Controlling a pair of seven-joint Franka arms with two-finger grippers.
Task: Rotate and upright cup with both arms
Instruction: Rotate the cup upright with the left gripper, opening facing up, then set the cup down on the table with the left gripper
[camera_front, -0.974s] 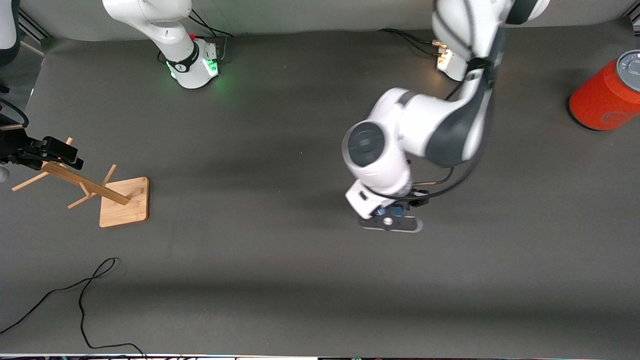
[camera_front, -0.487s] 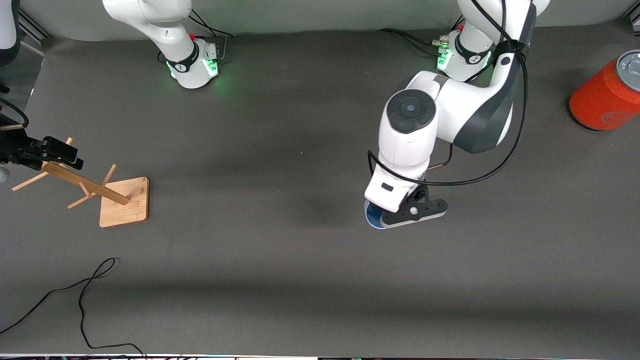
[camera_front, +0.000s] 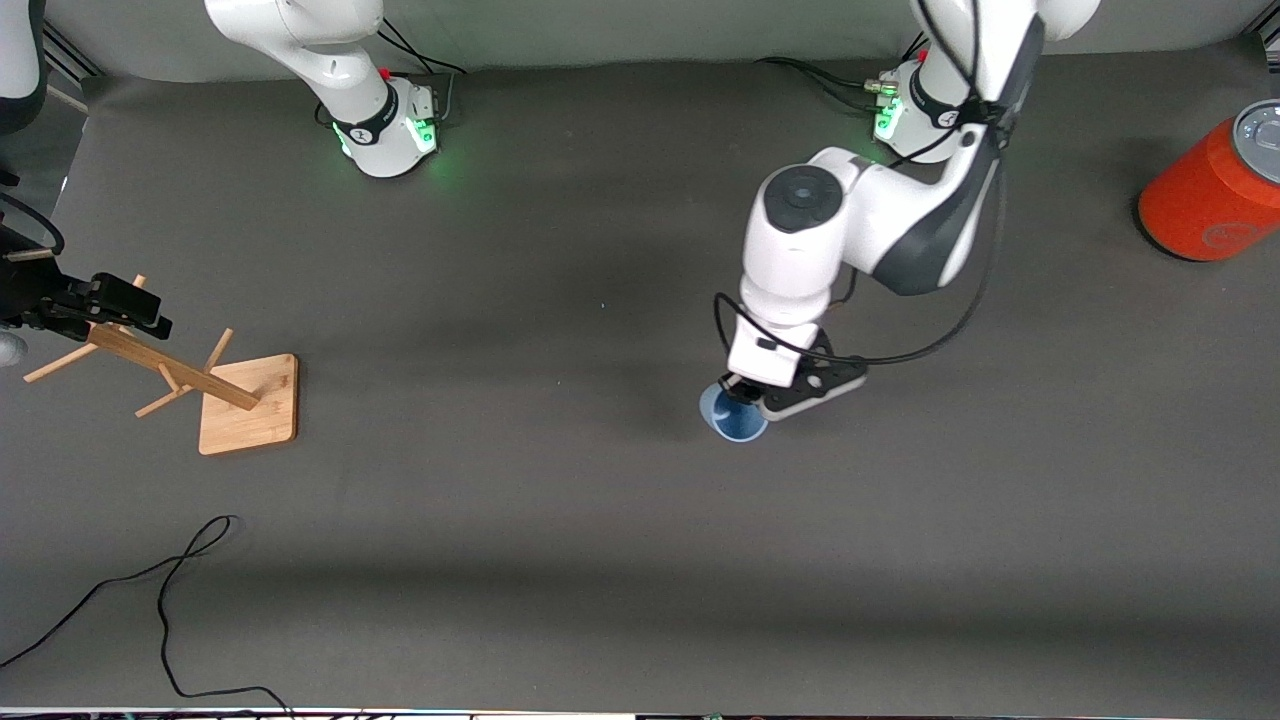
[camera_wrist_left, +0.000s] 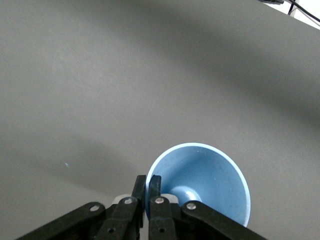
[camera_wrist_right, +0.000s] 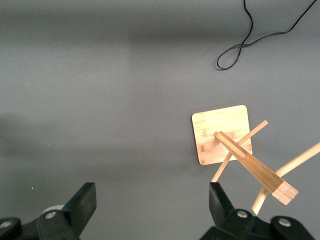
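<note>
Cup: the pale blue cup is in the middle stretch of the tabletop, toward the left arm's end; its open mouth faces up toward the front camera and the round rim shows in part in the left wrist view.
Left hand: the left hand is at the cup, fingers pinched nearly together on the cup's wall, one inside the rim and one outside.
Right hand: the right hand hangs over the wooden peg stand at the right arm's end of the tabletop, fingers spread wide, holding nothing.
Stand: square bamboo base with a post and pegs.
Cable: a black cable lies nearer the front camera than the stand.
Orange cylinder: the orange cylinder with a grey top sits at the left arm's end, well apart from the cup.
</note>
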